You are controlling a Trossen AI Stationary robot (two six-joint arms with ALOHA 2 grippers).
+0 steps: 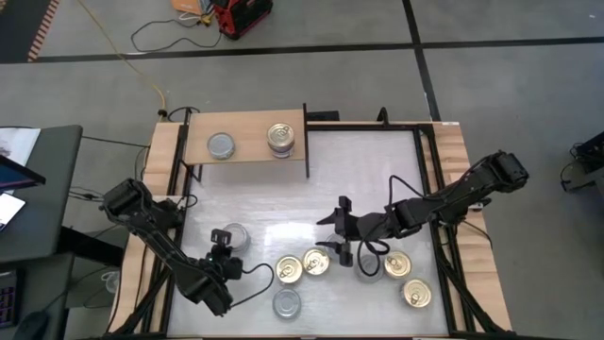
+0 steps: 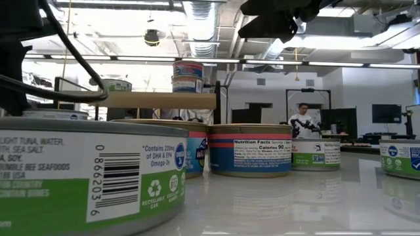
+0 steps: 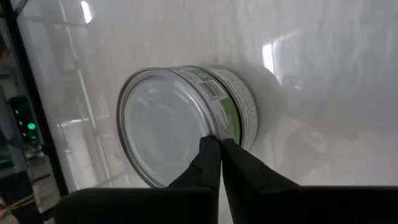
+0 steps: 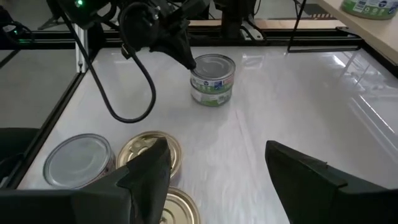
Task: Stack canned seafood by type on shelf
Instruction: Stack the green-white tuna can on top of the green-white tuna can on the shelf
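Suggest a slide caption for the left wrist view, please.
Left gripper shut at the rim of a silver-lidded tin.

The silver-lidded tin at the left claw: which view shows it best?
The left wrist view: the tin is seen up close, lid and green label plain, the shut left claw at its rim. The high view shows only its lid; the right wrist view shows it far off; the low view leaves it unclear.

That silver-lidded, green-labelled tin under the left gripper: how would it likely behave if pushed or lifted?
The silver-lidded tin looks short and wide, so it probably slides rather than tips. Its smooth metal lid and the glossy white tabletop suggest slipperiness. The left gripper is shut, fingers together over the rim, so a nudge seems likelier than a firm lift.
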